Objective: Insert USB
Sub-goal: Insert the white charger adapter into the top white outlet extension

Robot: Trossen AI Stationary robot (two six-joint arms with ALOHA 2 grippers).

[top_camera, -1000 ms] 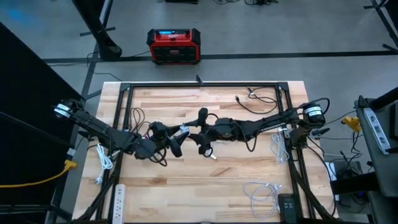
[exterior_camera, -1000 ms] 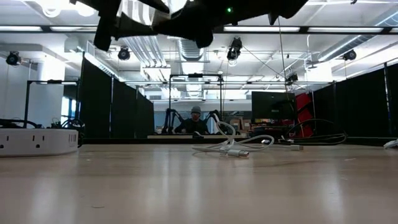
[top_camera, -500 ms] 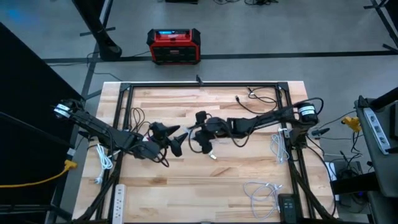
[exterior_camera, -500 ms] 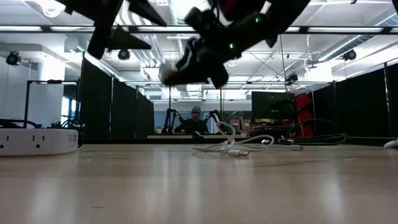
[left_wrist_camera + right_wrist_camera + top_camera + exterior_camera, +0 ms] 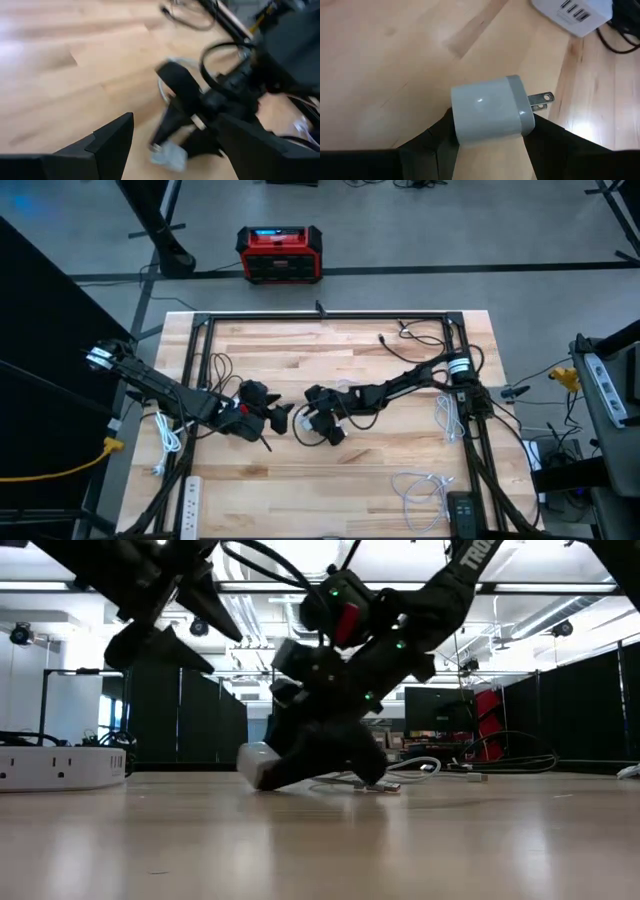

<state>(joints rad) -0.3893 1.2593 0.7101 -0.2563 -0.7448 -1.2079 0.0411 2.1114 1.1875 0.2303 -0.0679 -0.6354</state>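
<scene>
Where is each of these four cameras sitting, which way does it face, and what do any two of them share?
High view: above, looking straight down at the wooden table; both arms show.
Low view: table height, facing the room; right gripper holds the white charger at the tabletop.
Left wrist view: on the left arm, past its open left gripper toward the right arm.
Right wrist view: on the right arm, facing down at the power strip.
Shared: the low and right wrist views both show the charger.

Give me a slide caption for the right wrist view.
Right gripper holding a white wall charger, prongs out, above the wooden table.
</scene>
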